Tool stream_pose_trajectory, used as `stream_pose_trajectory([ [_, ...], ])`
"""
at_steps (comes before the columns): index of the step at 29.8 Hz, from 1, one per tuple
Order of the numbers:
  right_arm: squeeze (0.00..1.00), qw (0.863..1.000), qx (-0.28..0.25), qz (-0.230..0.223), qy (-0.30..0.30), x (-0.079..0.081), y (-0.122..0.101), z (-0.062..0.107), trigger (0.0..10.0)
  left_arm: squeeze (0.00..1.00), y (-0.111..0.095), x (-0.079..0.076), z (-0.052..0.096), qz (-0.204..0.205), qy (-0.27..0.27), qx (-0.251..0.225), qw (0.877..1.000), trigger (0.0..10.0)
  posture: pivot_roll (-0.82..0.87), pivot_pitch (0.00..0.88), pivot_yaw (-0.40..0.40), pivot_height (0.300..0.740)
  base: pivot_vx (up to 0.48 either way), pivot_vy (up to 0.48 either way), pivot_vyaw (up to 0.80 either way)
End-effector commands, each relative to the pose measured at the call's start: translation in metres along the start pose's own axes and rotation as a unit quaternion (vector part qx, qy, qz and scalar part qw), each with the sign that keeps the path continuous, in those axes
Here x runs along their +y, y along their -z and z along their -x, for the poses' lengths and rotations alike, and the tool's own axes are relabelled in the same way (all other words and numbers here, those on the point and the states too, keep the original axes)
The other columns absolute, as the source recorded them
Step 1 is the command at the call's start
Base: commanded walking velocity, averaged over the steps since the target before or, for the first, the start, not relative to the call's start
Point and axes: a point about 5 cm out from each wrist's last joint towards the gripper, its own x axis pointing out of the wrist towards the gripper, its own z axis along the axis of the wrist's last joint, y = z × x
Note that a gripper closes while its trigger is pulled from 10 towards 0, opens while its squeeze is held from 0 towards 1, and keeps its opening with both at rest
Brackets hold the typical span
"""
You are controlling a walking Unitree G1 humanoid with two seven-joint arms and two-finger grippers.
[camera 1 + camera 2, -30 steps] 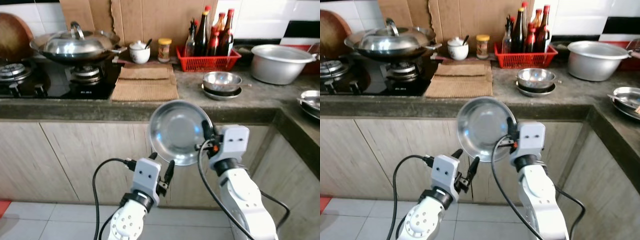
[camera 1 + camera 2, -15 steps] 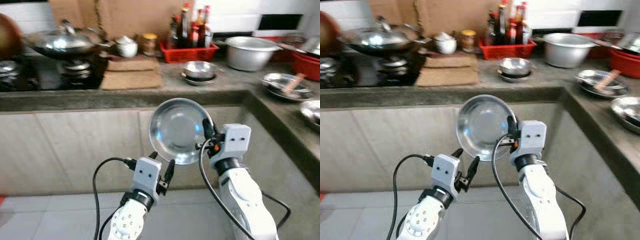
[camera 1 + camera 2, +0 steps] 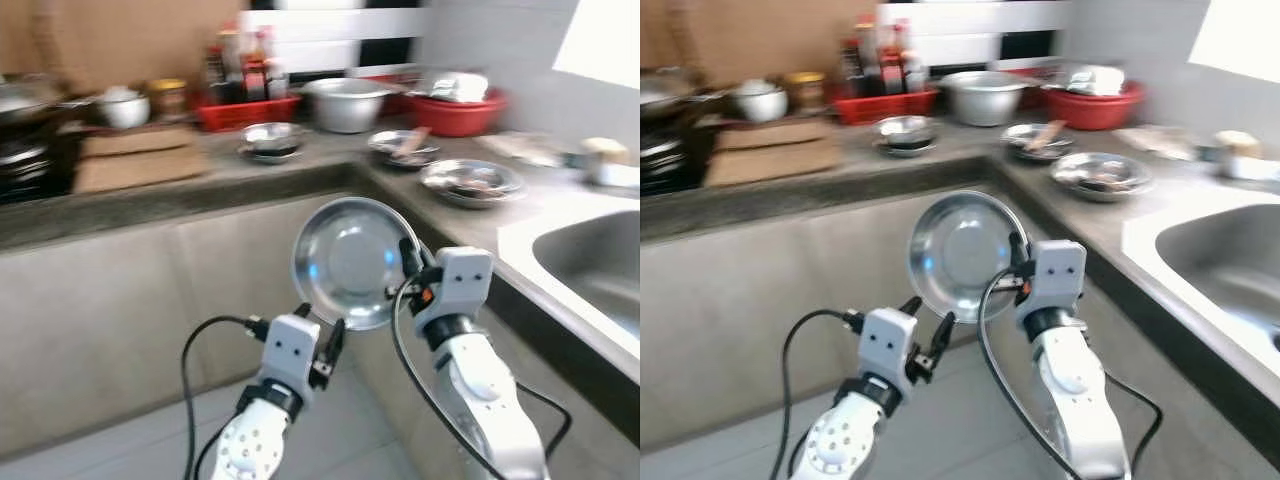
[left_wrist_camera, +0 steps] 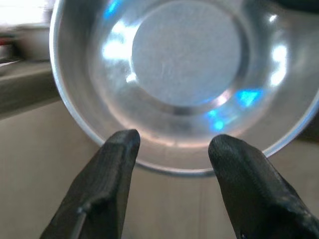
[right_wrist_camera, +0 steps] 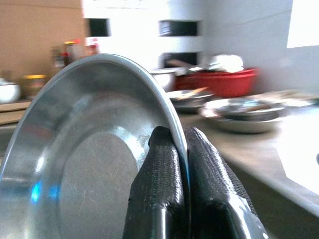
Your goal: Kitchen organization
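While the right gripper (image 3: 408,262) was clamped on the rim of the steel plate (image 3: 350,262), carried upright near the sink (image 3: 600,265), the left gripper (image 3: 328,345) hung open below, so putting away seemingly remained undone.

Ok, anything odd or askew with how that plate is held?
Yes: the plate stands on edge, pinched only at its rim by the right hand. The left hand is open just below it, not touching.
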Motion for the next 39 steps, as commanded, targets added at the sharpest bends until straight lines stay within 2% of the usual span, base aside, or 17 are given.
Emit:
stream_pose_trajectory([
  [1,0.00,1.000,-0.021,0.005,-0.003,0.0005,-0.0102,-0.0019,10.0,0.00,-0.0025,-0.0027,0.0002,0.008,0.001,0.000,1.000,10.0,-0.01,0.000,-0.057,0.740,0.000,0.000,0.00],
  [10,0.00,1.000,-0.020,0.010,-0.003,0.0004,-0.0094,-0.0017,10.0,0.00,-0.0017,-0.0014,-0.0005,0.012,0.000,0.001,1.000,10.0,-0.01,0.000,-0.059,0.740,0.000,0.000,0.00],
  [26,0.00,1.000,-0.013,0.009,0.002,0.0002,-0.0063,-0.0006,10.0,0.00,-0.0013,-0.0005,0.0007,0.009,0.001,0.002,1.000,10.0,0.00,0.000,-0.057,0.740,-0.090,0.336,0.00],
  [39,0.00,1.000,-0.006,0.010,0.008,-0.0007,-0.0042,-0.0003,10.0,0.00,-0.0009,-0.0002,-0.0002,0.011,0.002,0.004,1.000,10.0,0.00,0.000,-0.056,0.740,-0.243,0.339,-0.75],
])
